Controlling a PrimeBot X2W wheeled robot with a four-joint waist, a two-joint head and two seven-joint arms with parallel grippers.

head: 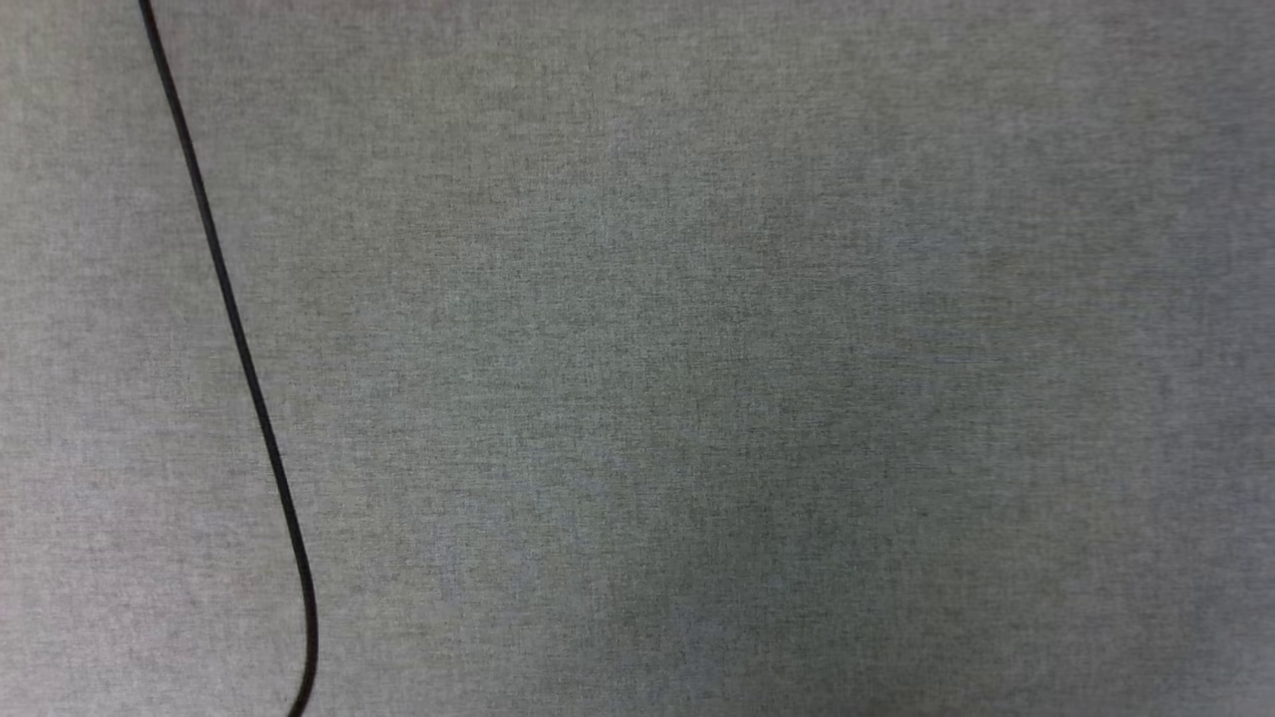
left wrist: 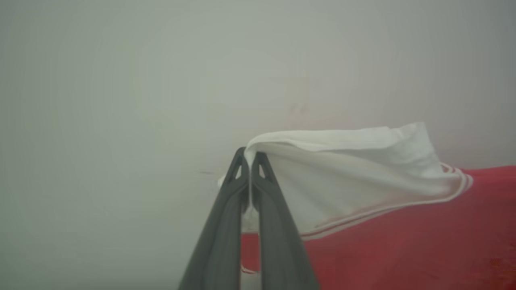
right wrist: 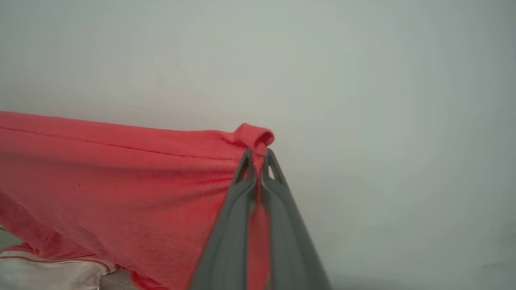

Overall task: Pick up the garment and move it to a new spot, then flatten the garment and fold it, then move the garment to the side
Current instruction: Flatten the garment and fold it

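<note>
In the left wrist view my left gripper is shut on the edge of the garment's white sleeve. The sleeve spreads to the right into striped trim and the red body of the garment. In the right wrist view my right gripper is shut on a bunched red hem corner of the garment. That red cloth stretches taut to the left, and a white sleeve with striped trim lies below it at the bottom left. Both pinched edges are lifted off the pale surface.
The head view looks down on a grey woven tabletop. A thin black cable runs down its left side and curves at the bottom. Behind the garment in both wrist views lies a blurred pale grey surface.
</note>
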